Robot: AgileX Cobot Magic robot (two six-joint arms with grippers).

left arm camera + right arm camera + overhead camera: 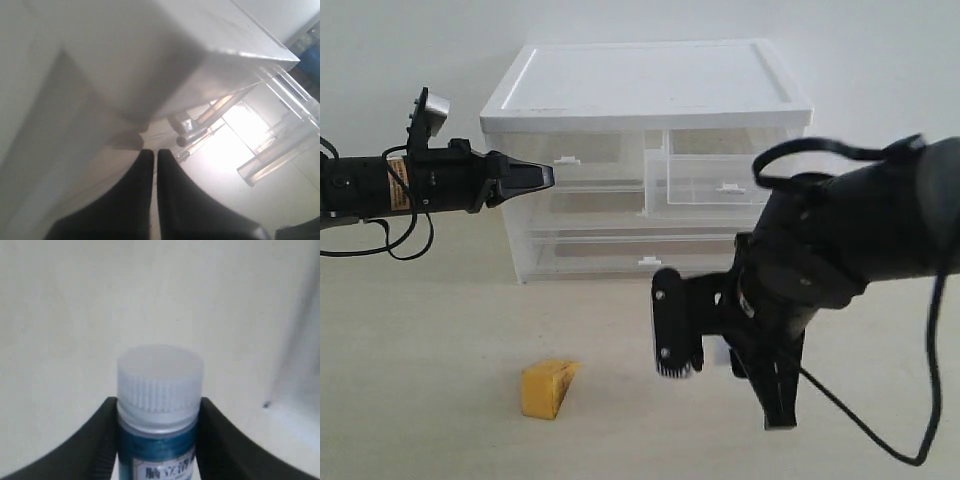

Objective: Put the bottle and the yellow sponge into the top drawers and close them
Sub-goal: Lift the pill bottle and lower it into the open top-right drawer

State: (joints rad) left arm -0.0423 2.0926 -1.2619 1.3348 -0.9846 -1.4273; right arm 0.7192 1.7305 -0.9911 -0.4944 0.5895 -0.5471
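Now, right pincer [159,402]: closed part-way onto the bottle [158,440], one black finger [102,440] pressed to each side just under the cap [160,372].
Bottle: upright between those fingers in the right wrist view, with a white ribbed cap above a teal-blue label. In the exterior view only a white sliver [716,352] shows behind the arm.
Bottle position: in front of the cabinet [645,90], on its right side and lower than the pulled-out drawer. Whether it touches the table [430,420] cannot be told.
Left pincer [151,162]: fingers drawn together with only a thin slit between them, and nothing held.
Left pincer position: held level at the height of the top row, its tip [546,177] just beside the tab handle [566,159] of the left top drawer [590,150]. Contact cannot be confirmed.
Left top drawer: pushed in, flush with the cabinet front.
Right top drawer [720,165]: pulled out towards the camera, standing proud of the cabinet front. Its inside looks bare as far as the clear walls allow.
Lower drawers [620,250]: two full-width ones, both pushed in.
Yellow sponge [548,388]: lying on the table in front of the cabinet's left half, well apart from both pincers.
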